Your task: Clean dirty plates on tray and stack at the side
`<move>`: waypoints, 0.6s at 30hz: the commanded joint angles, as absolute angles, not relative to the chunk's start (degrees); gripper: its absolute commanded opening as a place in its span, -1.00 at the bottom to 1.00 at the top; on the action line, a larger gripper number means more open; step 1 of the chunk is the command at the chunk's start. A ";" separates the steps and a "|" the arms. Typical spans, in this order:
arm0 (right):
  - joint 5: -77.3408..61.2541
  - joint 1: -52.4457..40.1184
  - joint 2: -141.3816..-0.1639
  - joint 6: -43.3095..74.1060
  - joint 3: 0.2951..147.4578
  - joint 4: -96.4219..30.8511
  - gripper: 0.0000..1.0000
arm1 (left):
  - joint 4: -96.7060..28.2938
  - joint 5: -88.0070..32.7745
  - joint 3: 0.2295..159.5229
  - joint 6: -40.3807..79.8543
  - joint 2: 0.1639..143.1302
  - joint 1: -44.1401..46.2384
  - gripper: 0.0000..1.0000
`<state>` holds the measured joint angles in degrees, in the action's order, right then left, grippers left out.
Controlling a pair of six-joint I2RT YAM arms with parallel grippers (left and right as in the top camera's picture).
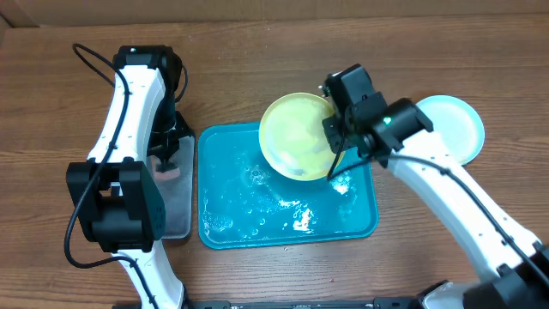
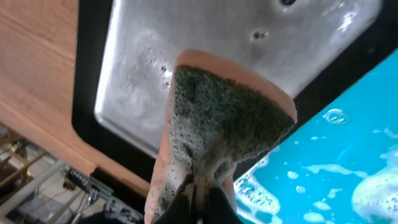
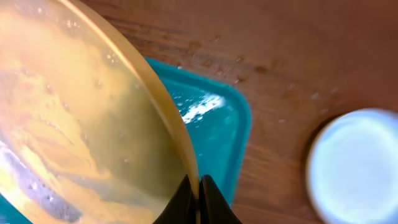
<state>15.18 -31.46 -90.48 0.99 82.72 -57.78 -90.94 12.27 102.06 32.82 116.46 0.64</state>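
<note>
My right gripper [image 1: 336, 144] is shut on the rim of a pale yellow-green plate [image 1: 298, 136] and holds it tilted over the far right part of the teal tray [image 1: 214, 225]. In the right wrist view the wet plate [image 3: 81, 124] fills the left, pinched between my fingers [image 3: 198, 198], with the tray's corner [image 3: 233, 124] behind it. A pale blue-white plate [image 1: 450, 127] lies on the table to the right; it also shows in the right wrist view [image 3: 354, 165]. My left gripper [image 2: 199, 202] is shut on a soapy pink sponge [image 2: 224, 130] over the grey metal tray [image 2: 143, 68].
The grey metal tray [image 1: 176, 206] sits left of the teal tray. Soap foam [image 1: 296, 219] and water lie in the teal tray. The left arm [image 1: 129, 103] stands over the metal tray. Bare wooden table surrounds both trays.
</note>
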 commanded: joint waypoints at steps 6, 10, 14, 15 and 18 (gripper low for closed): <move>43.44 -42.78 -87.44 -7.94 84.51 -56.23 -0.92 | -86.72 10.44 103.35 29.58 114.61 0.82 -0.91; 50.78 -47.05 -87.44 -11.20 84.51 -54.39 -0.92 | -85.78 11.14 103.35 29.50 114.61 0.82 -0.91; 51.33 -49.19 -87.44 -12.01 84.51 -53.87 -0.92 | -83.44 15.46 102.54 29.02 114.56 0.93 -0.90; 51.16 -49.17 -87.44 -12.01 84.51 -54.00 -0.92 | -82.74 16.82 101.91 29.21 114.43 1.02 -0.91; 51.13 -49.17 -87.44 -11.94 84.51 -54.43 -0.92 | -78.98 21.21 97.01 31.62 113.08 1.54 -0.91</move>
